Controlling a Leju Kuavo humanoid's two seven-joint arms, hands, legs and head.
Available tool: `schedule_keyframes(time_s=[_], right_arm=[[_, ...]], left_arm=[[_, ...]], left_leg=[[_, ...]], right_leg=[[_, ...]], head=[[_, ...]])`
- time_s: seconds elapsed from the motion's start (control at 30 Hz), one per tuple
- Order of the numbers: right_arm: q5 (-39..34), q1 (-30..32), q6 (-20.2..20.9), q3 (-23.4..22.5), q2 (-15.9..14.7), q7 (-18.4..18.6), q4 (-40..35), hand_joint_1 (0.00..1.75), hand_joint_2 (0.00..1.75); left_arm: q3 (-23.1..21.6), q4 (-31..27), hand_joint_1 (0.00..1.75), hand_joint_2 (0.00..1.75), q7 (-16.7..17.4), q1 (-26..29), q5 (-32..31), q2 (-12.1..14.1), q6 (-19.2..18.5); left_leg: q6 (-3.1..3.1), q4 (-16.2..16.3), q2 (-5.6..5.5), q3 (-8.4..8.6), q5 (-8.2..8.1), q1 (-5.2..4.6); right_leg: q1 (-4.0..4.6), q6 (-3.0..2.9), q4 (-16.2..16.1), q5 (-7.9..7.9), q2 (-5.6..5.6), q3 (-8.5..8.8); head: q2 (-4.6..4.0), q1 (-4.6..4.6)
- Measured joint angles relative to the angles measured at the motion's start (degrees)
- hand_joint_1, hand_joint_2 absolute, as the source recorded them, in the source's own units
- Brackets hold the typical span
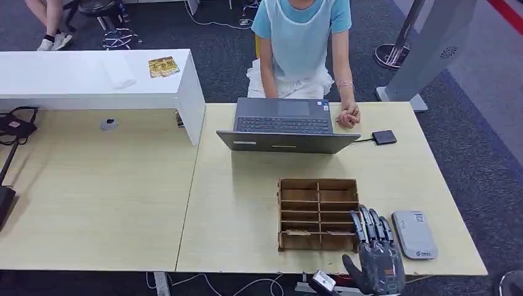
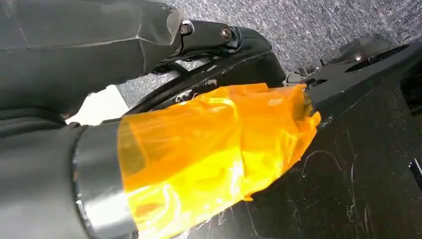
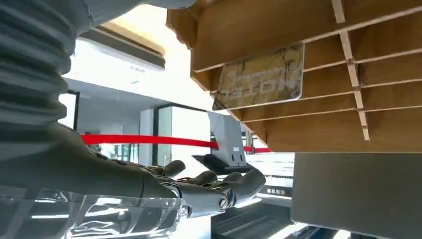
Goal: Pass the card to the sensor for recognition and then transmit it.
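Note:
A gold patterned card (image 3: 261, 74) stands in a slot of the wooden compartment box (image 3: 388, 129). In the head view that box (image 1: 318, 182) sits near the table's front edge. A second gold card (image 1: 163, 66) lies on the white counter (image 1: 74, 86) at the back left. The flat grey sensor (image 1: 414, 233) lies right of the box, and shows again as a grey slab (image 3: 358, 194). My right hand (image 1: 376, 246) hovers at the box's near right corner, fingers (image 3: 234, 184) stretched out, holding nothing. My left hand (image 2: 54, 55) is a black shape wrapped in orange film, close to the lens.
A person (image 1: 302, 37) sits at the far side behind an open laptop (image 1: 284, 123), one hand resting on the table. A small black box (image 1: 384, 137) is cabled to the laptop. Black gear (image 1: 15, 126) lies at the left edge.

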Motion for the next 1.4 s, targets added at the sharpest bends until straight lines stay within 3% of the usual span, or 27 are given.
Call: schedule_keyframes(time_s=[1.03, 1.4], right_arm=[[-1.9, -0.6, 2.5, -1.3, 0.8, -3.1, 0.0, 0.00, 1.75], [-2.3, -1.0, 3.2, -1.2, 0.9, -3.6, 0.0, 0.09, 1.75]], left_arm=[[0.8, 0.0, 0.00, 0.00, -1.2, 0.0, 0.0, 0.0, 0.0], [1.5, 0.0, 0.00, 0.00, -1.4, 0.0, 0.9, 0.0, -0.8]], left_leg=[[0.00, 0.0, 0.00, -0.01, 0.00, 0.00], [0.00, 0.0, -0.01, -0.01, 0.00, 0.00]], right_leg=[[0.00, 0.00, 0.0, 0.00, 0.00, 0.00], [0.00, 0.00, 0.0, 0.00, 0.00, 0.00]], head=[[0.02, 0.02], [0.02, 0.00]])
